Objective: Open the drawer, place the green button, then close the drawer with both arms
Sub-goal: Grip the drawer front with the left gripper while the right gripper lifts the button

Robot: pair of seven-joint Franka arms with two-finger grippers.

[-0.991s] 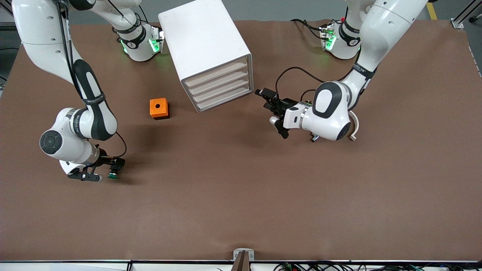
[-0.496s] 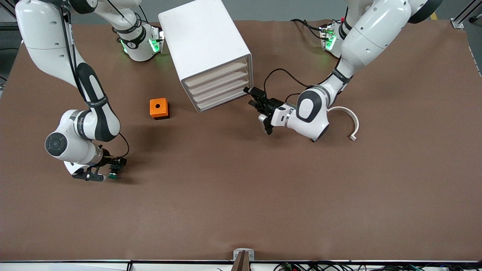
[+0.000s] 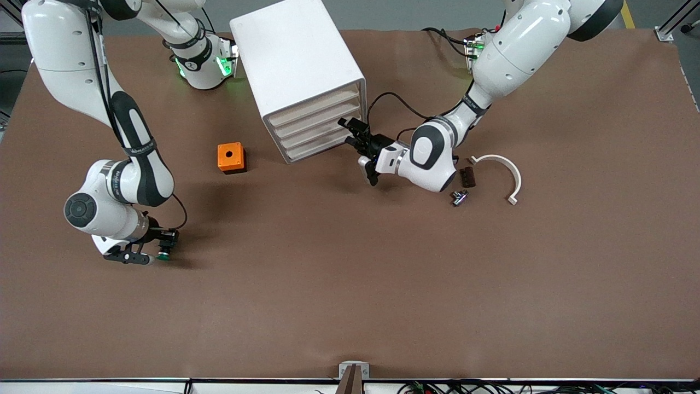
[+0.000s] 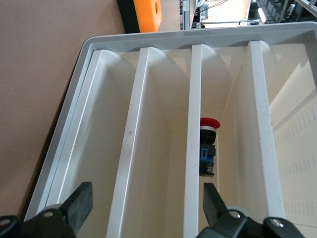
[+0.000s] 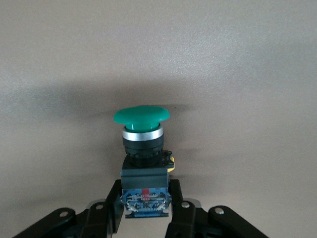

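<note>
The right end effector [image 3: 155, 253], low over the desk's [image 3: 350, 284] near part, pinches the green button [image 5: 141, 130]. Farther off, the left end effector [image 3: 350, 131] – spread wide – faces the cabinet's [image 3: 298, 71] drawer [image 3: 324, 141]; hook its front squarely – pull straight

1. The left gripper [image 3: 354, 133] has been brought up to the cabinet's [image 3: 295, 65] drawer fronts.
2. A small brown part [image 3: 466, 177] and a metal part [image 3: 458, 197] have been uncovered on the worktop [image 3: 350, 284].
</note>
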